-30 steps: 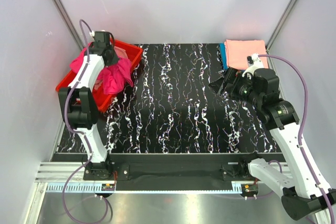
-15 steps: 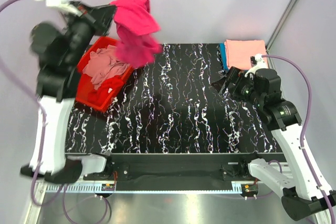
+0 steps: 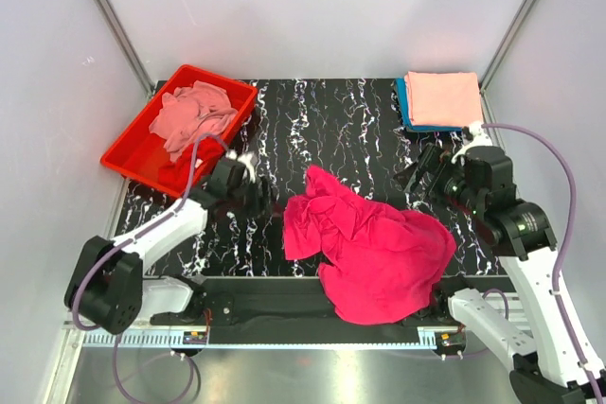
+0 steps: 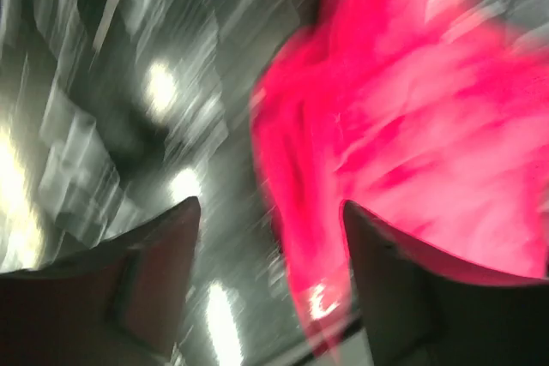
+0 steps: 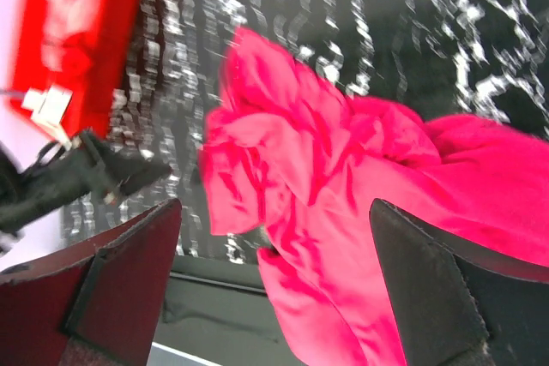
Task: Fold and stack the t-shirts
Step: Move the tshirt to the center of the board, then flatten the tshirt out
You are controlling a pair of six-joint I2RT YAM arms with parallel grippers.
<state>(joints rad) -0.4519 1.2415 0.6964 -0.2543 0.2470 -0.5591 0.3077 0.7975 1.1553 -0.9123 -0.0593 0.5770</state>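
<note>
Looking down, we see the crumpled hot pink cloth t-shirt lying by the middle of the black marbled desk's near edge, part of it spilling over. Our left fingers stand wide and empty just left of it; our right fingers gape wide, empty, nearer the right edge. A folded salmon-peach t-shirt rests on a teal-blue t-shirt in the far right corner.

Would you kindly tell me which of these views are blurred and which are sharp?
Left wrist: heavy motion smear, the magenta t-shirt and tabletop streaked, with bright glare spots. Right wrist: milder blur, the red tray soft-edged. Top external: sharp and evenly lit.
</note>
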